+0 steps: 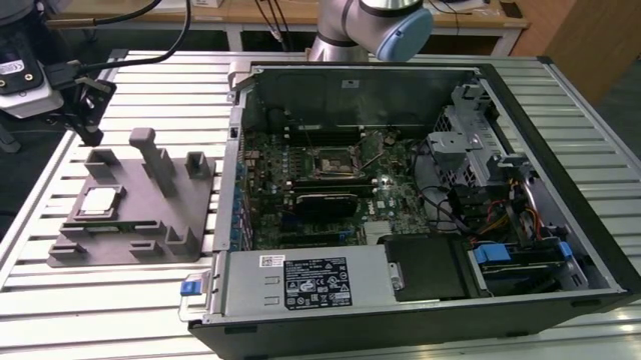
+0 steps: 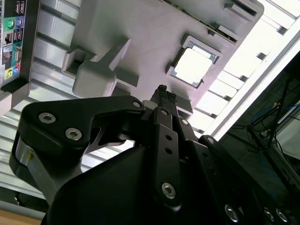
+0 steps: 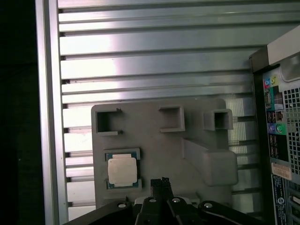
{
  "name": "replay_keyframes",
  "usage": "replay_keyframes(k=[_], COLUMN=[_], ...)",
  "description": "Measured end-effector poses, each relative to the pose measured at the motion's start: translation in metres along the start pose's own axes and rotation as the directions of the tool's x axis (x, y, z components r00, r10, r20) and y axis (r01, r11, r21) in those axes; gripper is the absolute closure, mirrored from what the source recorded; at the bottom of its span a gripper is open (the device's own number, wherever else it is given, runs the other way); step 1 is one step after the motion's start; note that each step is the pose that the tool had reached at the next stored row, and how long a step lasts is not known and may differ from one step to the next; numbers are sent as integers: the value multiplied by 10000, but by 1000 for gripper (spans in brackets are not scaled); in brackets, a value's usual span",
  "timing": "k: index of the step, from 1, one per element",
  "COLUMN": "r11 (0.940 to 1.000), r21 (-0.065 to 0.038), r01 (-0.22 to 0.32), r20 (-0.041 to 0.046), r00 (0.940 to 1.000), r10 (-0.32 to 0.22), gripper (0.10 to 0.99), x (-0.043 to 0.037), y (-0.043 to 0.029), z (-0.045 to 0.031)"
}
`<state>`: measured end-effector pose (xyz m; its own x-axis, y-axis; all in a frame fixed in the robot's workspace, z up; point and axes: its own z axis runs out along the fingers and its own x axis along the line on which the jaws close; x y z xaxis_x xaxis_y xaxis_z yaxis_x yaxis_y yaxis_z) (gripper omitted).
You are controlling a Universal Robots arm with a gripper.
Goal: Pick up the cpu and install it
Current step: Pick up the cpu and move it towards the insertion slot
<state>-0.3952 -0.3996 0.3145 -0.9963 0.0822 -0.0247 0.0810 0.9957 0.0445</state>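
Exterior view: an open computer case (image 1: 401,330) lies on its side on a slatted metal tabletop (image 1: 100,300). Its motherboard (image 1: 391,187) faces up, and the black socket frame (image 1: 331,160) sits near the middle of the board. Just beside the case, on the exterior view's left, is a grey fixture tray (image 1: 130,225) with upright posts. The cpu (image 1: 98,201) lies flat in a square recess of that tray, silver top up, at the end of the tray away from the case. The black jaws hang over the tray's far corner on the exterior view's left, higher than the cpu and apart from it. The arm (image 1: 365,26) stands beyond the case. In both wrist views the jaws are pressed together with nothing between them. Their tips are over the tray beside the recess and do not touch the cpu (image 2: 193,65) (image 3: 122,171), whose dark green edge frames the bright metal top. The first wrist view also shows the case's rear panel (image 3: 274,126) with coloured ports, close to the tray.
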Motion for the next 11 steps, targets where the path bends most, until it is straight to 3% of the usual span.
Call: replay_keyframes(k=[11], r11=[10000], r21=[2], r01=[0], r20=[-2], r00=[10000], r10=[0], gripper=[980], x=[97], y=[-10], z=[45])
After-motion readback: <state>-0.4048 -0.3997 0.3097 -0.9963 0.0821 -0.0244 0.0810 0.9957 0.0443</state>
